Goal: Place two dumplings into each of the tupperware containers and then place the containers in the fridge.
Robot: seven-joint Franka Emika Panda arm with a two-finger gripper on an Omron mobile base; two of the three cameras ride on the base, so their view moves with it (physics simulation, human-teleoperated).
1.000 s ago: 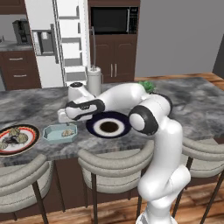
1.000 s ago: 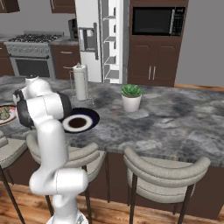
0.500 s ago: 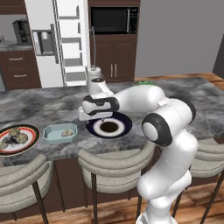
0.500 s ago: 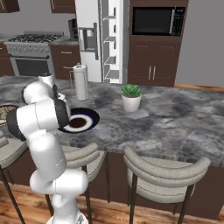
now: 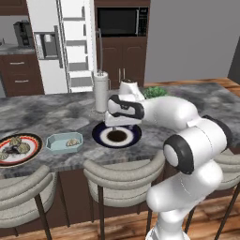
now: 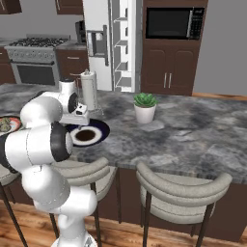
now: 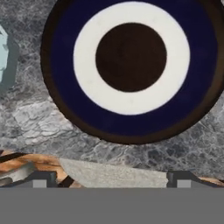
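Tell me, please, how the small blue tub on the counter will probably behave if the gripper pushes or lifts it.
The blue tub looks shallow and flat-bottomed, so it would probably slide, not tip. It seems thin and light. The dumpling lying loose inside may shift if it is tilted.

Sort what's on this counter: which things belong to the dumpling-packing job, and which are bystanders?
Job:
dumplings on the left plate
blue tub, a dumpling inside
fridge, door open

Bystanders:
blue-ringed plate
paper towel roll
potted plant
microwave
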